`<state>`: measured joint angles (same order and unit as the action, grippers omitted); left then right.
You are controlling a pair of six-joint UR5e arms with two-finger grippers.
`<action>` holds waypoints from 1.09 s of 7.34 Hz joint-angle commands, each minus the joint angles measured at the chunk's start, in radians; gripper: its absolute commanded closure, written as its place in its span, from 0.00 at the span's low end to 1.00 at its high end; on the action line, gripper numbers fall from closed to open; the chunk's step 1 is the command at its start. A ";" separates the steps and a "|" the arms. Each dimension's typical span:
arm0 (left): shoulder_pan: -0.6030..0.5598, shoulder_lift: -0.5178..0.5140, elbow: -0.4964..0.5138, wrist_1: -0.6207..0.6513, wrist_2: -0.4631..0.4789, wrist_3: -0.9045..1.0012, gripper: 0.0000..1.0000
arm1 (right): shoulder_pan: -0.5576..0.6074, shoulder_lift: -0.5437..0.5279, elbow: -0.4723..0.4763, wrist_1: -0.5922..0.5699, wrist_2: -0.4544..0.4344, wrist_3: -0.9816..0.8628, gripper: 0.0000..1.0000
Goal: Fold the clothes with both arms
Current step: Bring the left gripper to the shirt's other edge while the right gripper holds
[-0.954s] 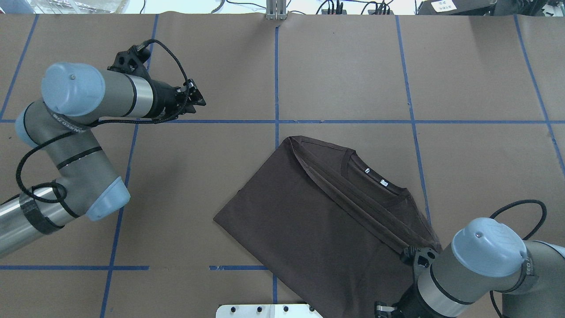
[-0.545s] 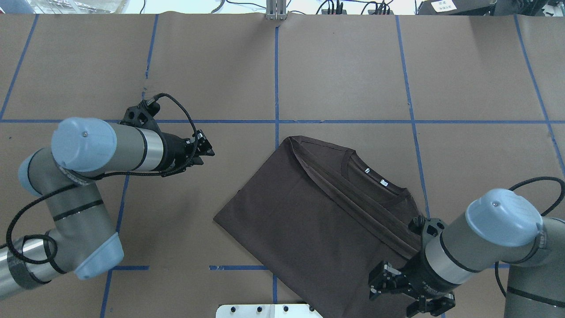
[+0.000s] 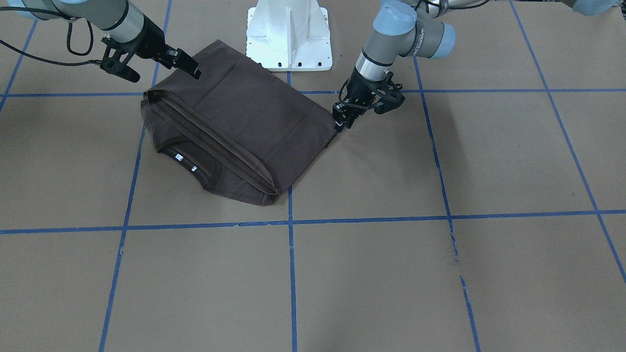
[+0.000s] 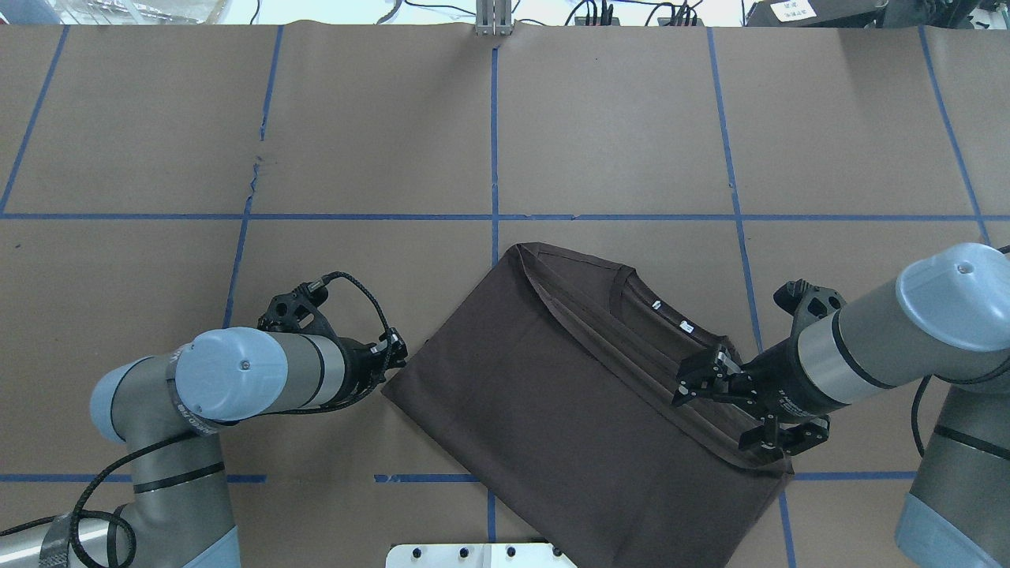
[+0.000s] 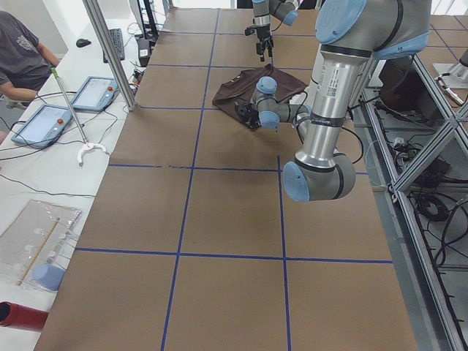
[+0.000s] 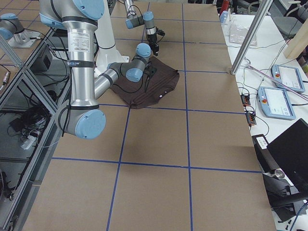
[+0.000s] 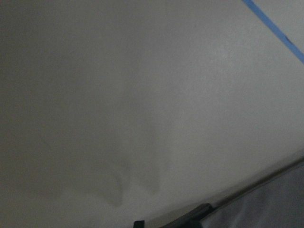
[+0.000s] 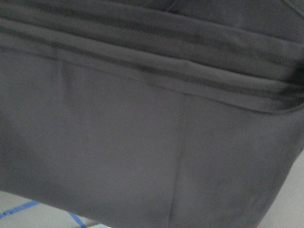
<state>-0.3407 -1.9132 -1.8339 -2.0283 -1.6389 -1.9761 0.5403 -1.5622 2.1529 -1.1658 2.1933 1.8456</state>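
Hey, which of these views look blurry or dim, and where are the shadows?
Right wrist-mounted view: the T-shirt fills it, soft and dim. Left wrist-mounted view: out of focus, murky, a vague shadow on the table paper. Overhead and front-facing views: sharp, evenly lit, only soft shadows.

The left gripper (image 3: 341, 120), at a corner of the T-shirt (image 4: 513, 379), has its jaws parted. Its fingertips are tiny and dark in the wide views, and the left wrist view is a blur of table paper (image 7: 118, 95). In the overhead view the T-shirt's near edge runs off the bottom of the frame beside the white pedestal base (image 4: 473, 554), itself cut off there.
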 commanded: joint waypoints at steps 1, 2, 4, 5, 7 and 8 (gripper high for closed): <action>0.034 -0.030 -0.011 0.120 0.004 -0.015 0.56 | 0.006 0.013 -0.013 0.000 -0.018 0.001 0.00; 0.055 -0.032 0.001 0.120 0.004 -0.015 0.54 | 0.006 0.014 -0.031 0.002 -0.020 0.003 0.00; 0.072 -0.035 0.005 0.123 0.004 -0.013 0.54 | 0.012 0.011 -0.033 0.003 -0.021 0.004 0.00; 0.072 -0.035 0.002 0.123 0.004 -0.015 0.61 | 0.012 0.010 -0.031 0.003 -0.021 0.006 0.00; 0.071 -0.041 0.005 0.123 0.004 -0.015 1.00 | 0.018 -0.002 -0.028 0.003 -0.020 0.009 0.00; 0.071 -0.046 0.004 0.123 0.004 -0.017 1.00 | 0.020 -0.007 -0.028 0.003 -0.020 0.011 0.00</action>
<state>-0.2695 -1.9533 -1.8292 -1.9053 -1.6352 -1.9914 0.5569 -1.5620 2.1236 -1.1628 2.1734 1.8544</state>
